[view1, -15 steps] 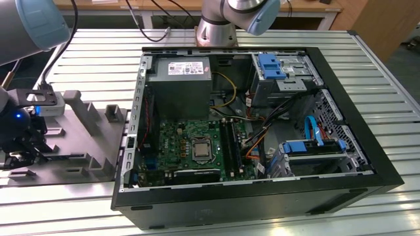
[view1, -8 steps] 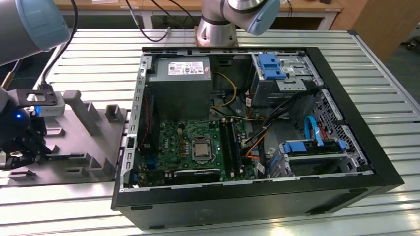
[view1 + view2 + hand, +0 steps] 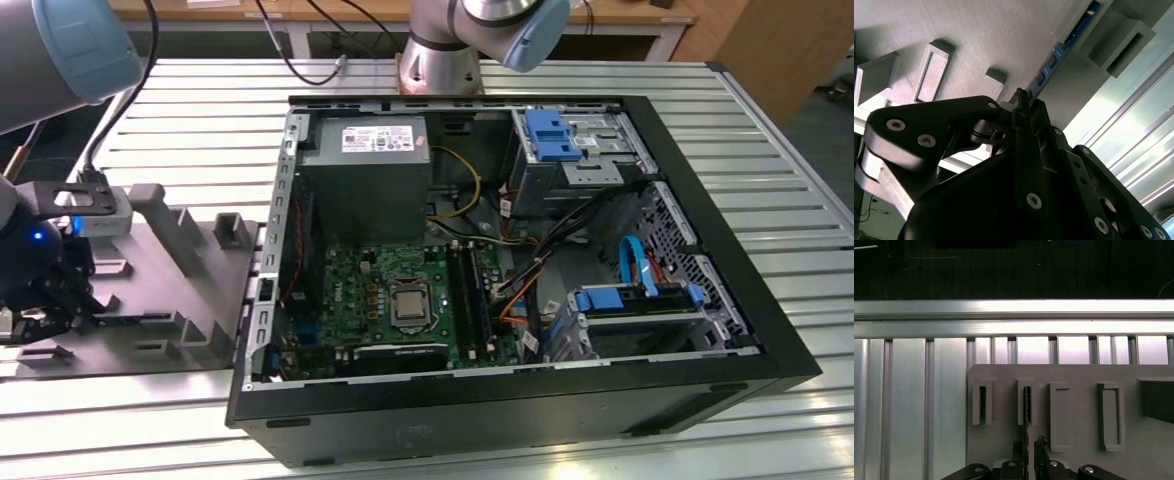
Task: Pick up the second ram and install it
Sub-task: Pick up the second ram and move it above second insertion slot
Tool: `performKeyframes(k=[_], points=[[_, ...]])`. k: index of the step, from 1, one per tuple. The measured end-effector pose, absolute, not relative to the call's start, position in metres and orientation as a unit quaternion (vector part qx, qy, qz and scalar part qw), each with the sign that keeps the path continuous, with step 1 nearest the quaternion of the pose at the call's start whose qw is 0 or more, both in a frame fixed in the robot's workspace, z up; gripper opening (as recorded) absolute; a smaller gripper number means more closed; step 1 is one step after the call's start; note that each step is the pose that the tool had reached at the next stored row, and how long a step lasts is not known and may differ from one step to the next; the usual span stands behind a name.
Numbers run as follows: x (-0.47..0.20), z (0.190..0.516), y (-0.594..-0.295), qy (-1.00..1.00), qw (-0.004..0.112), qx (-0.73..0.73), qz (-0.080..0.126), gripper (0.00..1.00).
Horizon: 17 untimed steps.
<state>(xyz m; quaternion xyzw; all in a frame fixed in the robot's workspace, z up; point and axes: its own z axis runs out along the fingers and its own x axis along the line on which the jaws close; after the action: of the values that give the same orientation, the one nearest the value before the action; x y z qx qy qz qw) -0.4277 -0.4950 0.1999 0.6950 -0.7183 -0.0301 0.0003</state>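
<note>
Grey fixture plate (image 3: 147, 345) lies on the slatted aluminium counter (image 3: 200, 130) at the exterior view's left, just beside the open black computer case (image 3: 507, 405). The end effector (image 3: 47, 300) hangs low over the plate's left part, well apart from the case. In both wrist views the second ram (image 3: 1059, 50) (image 3: 1027, 407), a dark blue-black strip, stands on edge on the fixture, not yet lifted. In the second wrist view its far end sits in a slotted grey post (image 3: 1089, 25). The end effector (image 3: 1023, 97) (image 3: 1029, 446) is right at the stick's near end, in line with it. Cannot tell whether it is clamped on the stick or slightly apart. Inside the case, the green motherboard (image 3: 387, 290) lies near, and the grey power supply (image 3: 360, 190) sits farther back.
</note>
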Motion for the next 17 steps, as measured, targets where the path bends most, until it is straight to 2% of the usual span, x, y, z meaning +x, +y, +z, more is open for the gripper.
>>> performKeyframes(k=[17], points=[[-0.4271,0.1994,-0.495,-0.705,0.001,0.709,-0.03,0.23]])
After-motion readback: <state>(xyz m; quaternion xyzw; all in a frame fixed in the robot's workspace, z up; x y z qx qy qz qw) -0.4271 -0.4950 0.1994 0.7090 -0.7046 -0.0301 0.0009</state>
